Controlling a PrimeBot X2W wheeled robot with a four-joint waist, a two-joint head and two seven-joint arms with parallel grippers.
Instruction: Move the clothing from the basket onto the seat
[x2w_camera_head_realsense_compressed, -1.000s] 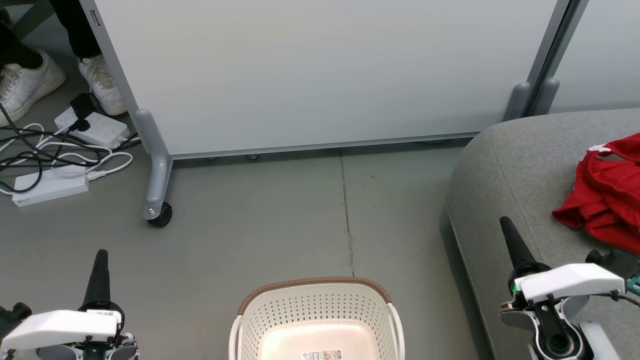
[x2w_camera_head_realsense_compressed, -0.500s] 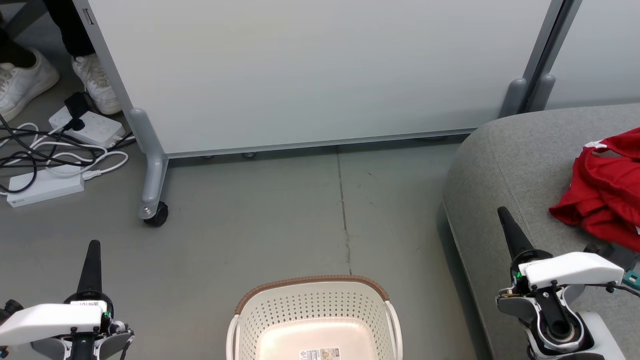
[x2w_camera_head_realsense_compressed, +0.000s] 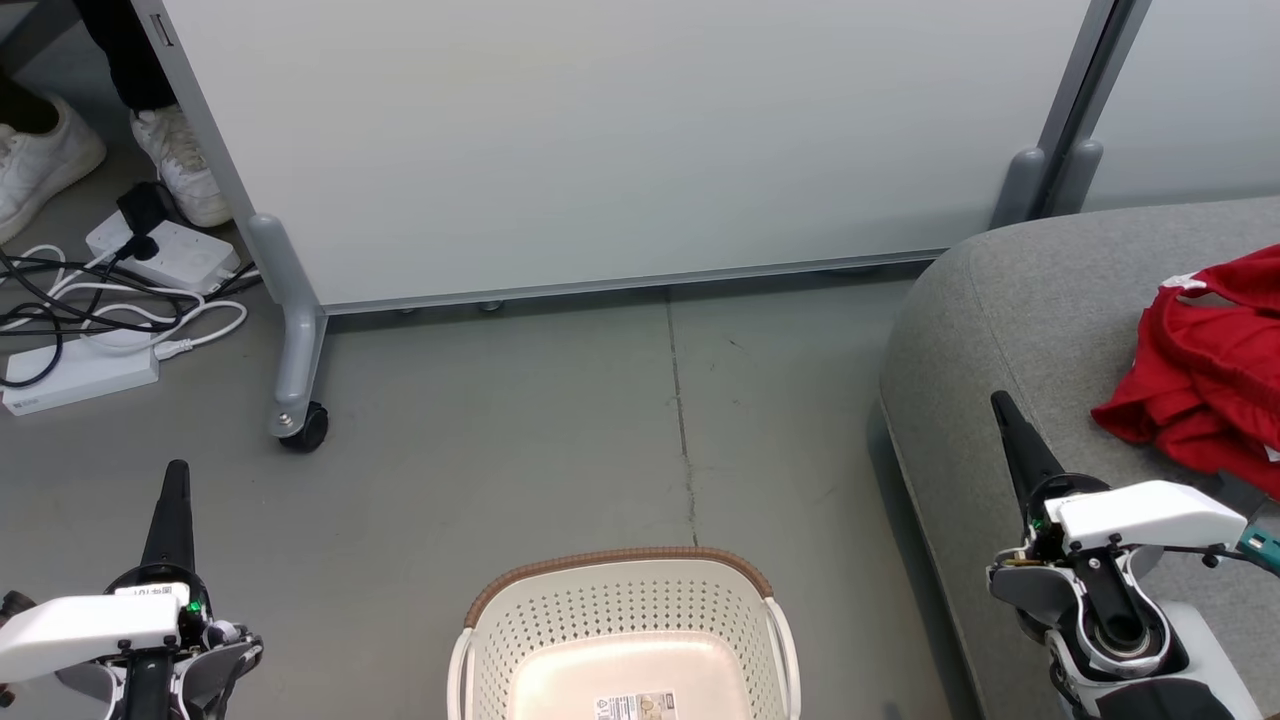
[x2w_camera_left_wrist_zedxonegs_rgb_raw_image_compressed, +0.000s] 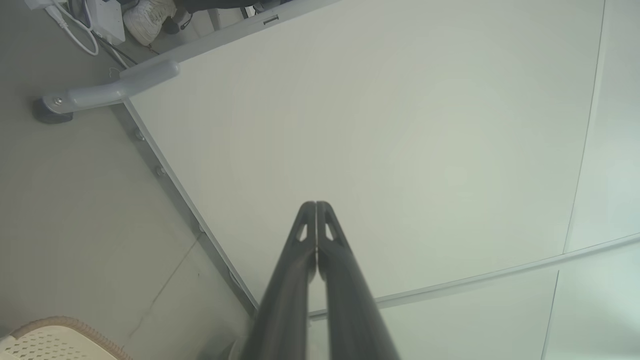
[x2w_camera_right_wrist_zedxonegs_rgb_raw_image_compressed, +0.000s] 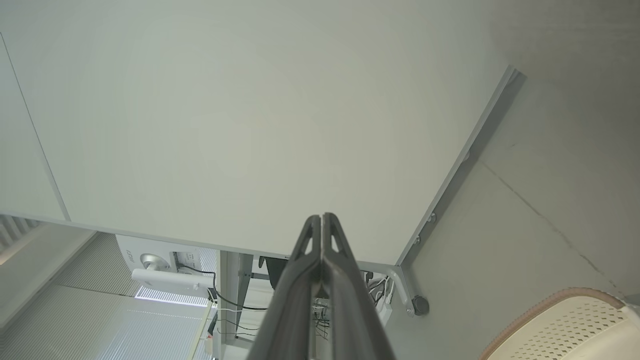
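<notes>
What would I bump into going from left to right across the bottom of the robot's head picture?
left gripper → basket → right gripper

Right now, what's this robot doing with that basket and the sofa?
The robot's job is moving clothing from the basket to the sofa. The red clothing lies bunched on the sofa, and what shows of the basket, on the floor before the robot, is bare apart from a label. The left gripper and the right gripper are shut and hold nothing. The job looks about done.
</notes>
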